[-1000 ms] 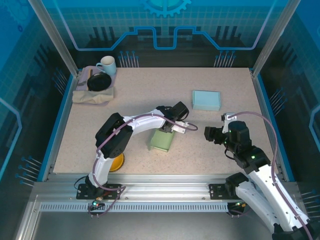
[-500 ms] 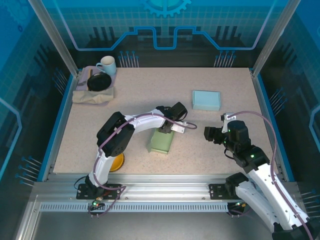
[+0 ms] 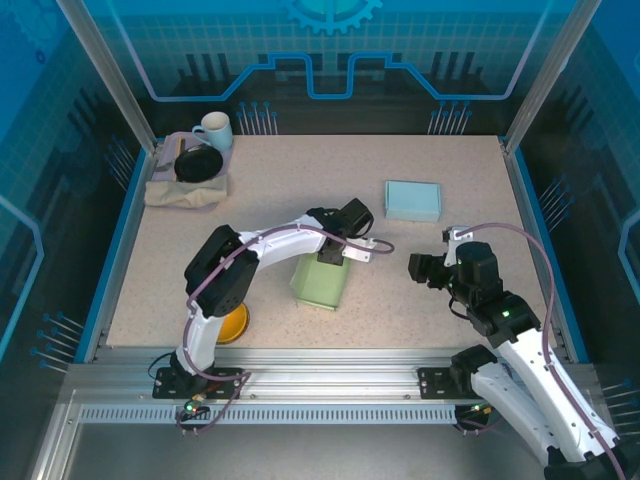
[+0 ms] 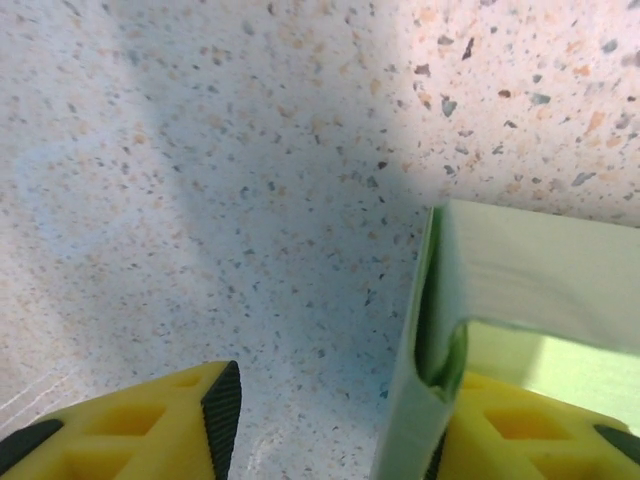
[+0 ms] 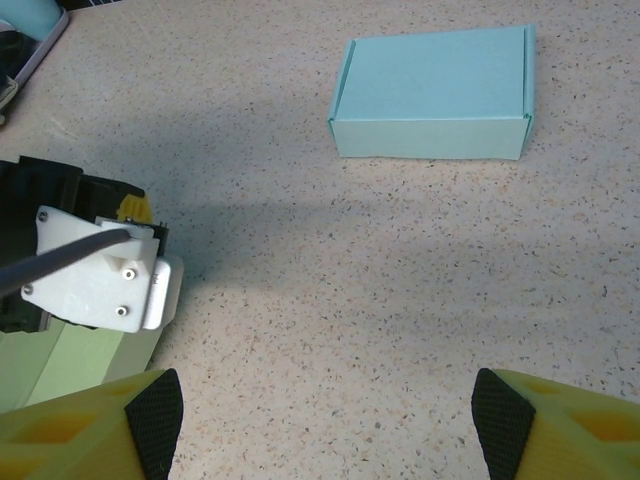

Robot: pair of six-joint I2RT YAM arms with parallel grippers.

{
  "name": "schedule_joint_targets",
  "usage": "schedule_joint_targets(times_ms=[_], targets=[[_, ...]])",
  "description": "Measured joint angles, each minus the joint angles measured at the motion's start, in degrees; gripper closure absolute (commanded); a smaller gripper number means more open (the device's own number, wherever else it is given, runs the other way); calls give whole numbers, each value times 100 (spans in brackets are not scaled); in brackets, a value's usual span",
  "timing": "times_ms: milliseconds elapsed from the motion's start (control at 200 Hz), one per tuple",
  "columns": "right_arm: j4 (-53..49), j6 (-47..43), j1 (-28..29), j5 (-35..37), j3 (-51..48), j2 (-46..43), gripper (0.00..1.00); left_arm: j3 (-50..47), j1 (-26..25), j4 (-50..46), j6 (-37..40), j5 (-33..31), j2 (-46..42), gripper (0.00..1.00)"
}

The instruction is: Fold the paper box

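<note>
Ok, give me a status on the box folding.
Done: the blue box at the back right sits closed, apparently folded. In hand: the left gripper is at the green box, jaws open, one finger beside its raised wall. The right gripper hangs open and empty nearby. Left: the green box looks unfinished, though I can't tell how many flaps remain.

The speckled beige worktop [image 3: 300, 190] carries a green paper box [image 3: 320, 283] near its centre, a closed pale blue box [image 3: 413, 200] at two o'clock and a folded cloth [image 3: 185, 195] at ten o'clock. At seven o'clock lies what may be an orange dish [image 3: 236, 325], half hidden.
</note>
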Motion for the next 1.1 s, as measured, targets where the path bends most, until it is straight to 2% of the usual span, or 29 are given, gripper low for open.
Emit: schedule_joint_targets(times_ms=[145, 290, 770, 1100], targets=[[-46, 0, 0, -13, 0, 0, 21, 7, 35, -26, -2, 61, -70, 44], [-96, 0, 0, -44, -33, -37, 21, 26, 107, -221, -44, 225, -87, 35], [-136, 42, 0, -129, -188, -74, 21, 393, 142, -411, -417, 905, -612, 34], [-140, 37, 0, -136, -188, -74, 21, 964, 149, -387, -907, 1088, -553, 33]])
